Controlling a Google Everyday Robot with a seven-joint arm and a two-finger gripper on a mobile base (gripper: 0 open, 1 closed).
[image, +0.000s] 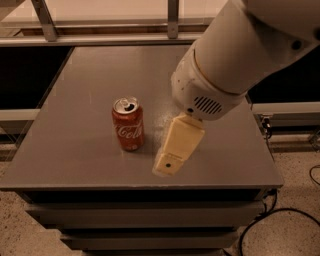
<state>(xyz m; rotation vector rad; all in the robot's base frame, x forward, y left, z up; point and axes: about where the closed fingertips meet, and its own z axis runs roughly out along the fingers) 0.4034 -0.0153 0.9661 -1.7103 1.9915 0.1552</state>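
- The red aluminium cola can (128, 125) stands upright on the grey matte surface (90, 85), left of centre and towards the front edge. Its silver top shows an opened mouth with the tab in place.
- The cream plastic claw (167, 165) hangs just to the right of the can, apart from it, tilted down-left with its tip well above the surface. It has hold of nothing; seen side-on, I cannot tell how far open it is.
- The can probably handles light. How much liquid remains is hidden, so tipping it risks a spill.
- Its thin wall looks stiff enough along its height but likely dents under a hard squeeze. The printed skin is smooth and probably slippery.
- The best hold is likely across the straight cylindrical middle, below the tapered shoulder and above the narrowed base, with the can kept upright.
- The white rounded arm housing (215, 85) above the claw is glossy hard plastic with a small vent grille.
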